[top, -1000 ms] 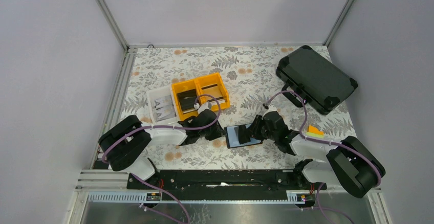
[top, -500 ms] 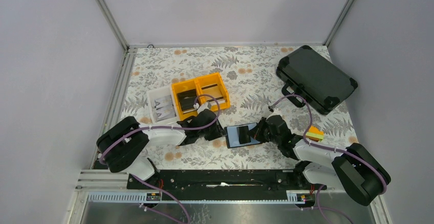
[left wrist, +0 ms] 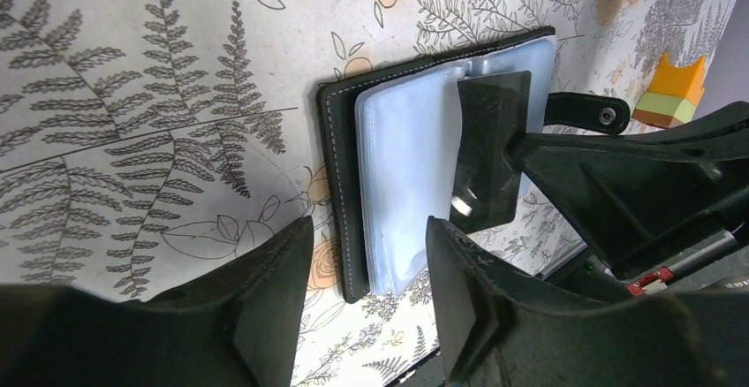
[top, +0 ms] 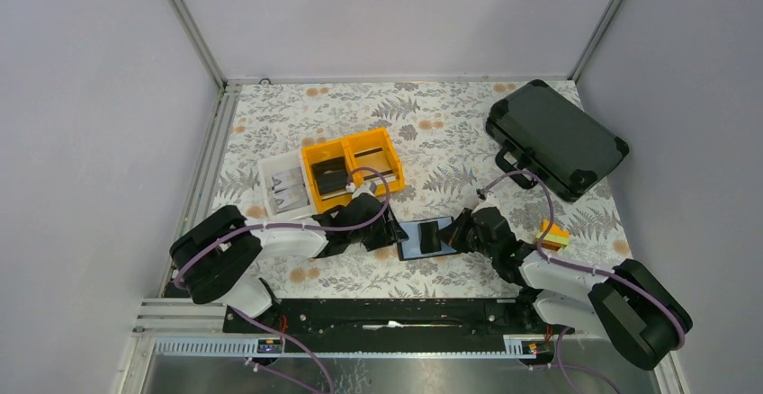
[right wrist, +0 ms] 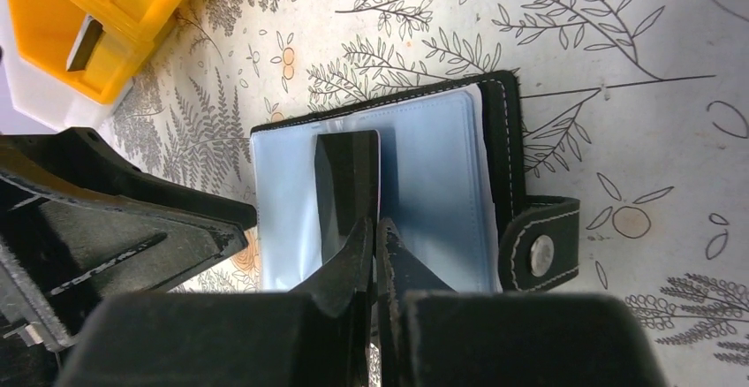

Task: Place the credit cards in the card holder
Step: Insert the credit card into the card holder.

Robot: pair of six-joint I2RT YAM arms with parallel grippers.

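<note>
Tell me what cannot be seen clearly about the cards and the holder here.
- Whether the card is already inside a pocket of the card holder: right wrist view, clear sleeves show no edge; top view, too small.
- The card's gripped end: right wrist view, hidden inside the right gripper.
- How many cards lie in the white bin: top view, too small.
- Part of the holder's lower edge: left wrist view, behind the left gripper.

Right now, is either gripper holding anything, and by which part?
Right gripper pinches a dark credit card by the edge nearest its wrist, over the open card holder. Left gripper is open, gripping nothing.
</note>
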